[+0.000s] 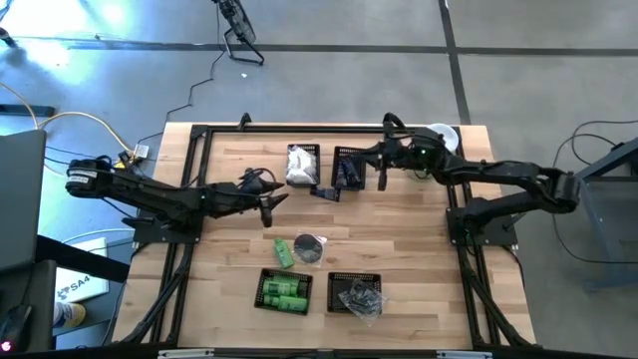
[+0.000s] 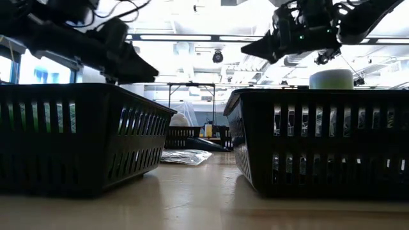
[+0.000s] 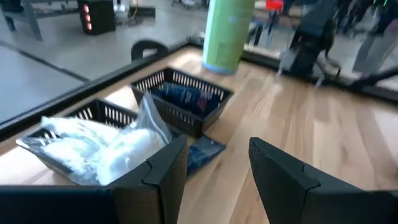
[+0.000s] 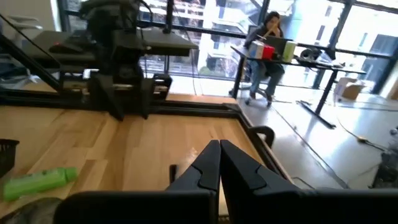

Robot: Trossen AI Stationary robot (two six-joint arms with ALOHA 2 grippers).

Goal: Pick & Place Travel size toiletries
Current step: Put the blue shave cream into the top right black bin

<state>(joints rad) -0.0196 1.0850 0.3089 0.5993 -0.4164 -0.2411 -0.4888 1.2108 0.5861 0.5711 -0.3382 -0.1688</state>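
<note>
The toiletries lie sorted by kind, which suggests each basket takes one sort: green bottles (image 1: 283, 292) fill the near-left basket (image 1: 262, 280), clear-wrapped bits (image 1: 360, 298) the near-right basket (image 1: 333, 280), white packets (image 1: 300, 165) the far-left basket (image 1: 315, 150), and dark blue pieces (image 1: 347, 172) the far-right basket (image 1: 341, 153). Still loose on the tabletop (image 1: 419, 239) are one green bottle (image 1: 283, 251) beside a grey disc (image 1: 309, 248) at mid-table, and a dark blue packet (image 1: 325, 192) just in front of the far baskets, so sorting looks unfinished. The left gripper (image 1: 271, 202) hangs over the tabletop near that blue packet, fingers (image 3: 160, 171) spread and holding nothing, likely placed to reach a loose item. The right gripper (image 1: 381, 179) hovers beside the dark-piece basket with fingers (image 4: 205, 167) pressed together on nothing. A tall green cylinder (image 3: 227, 32) stands at the far edge.
</note>
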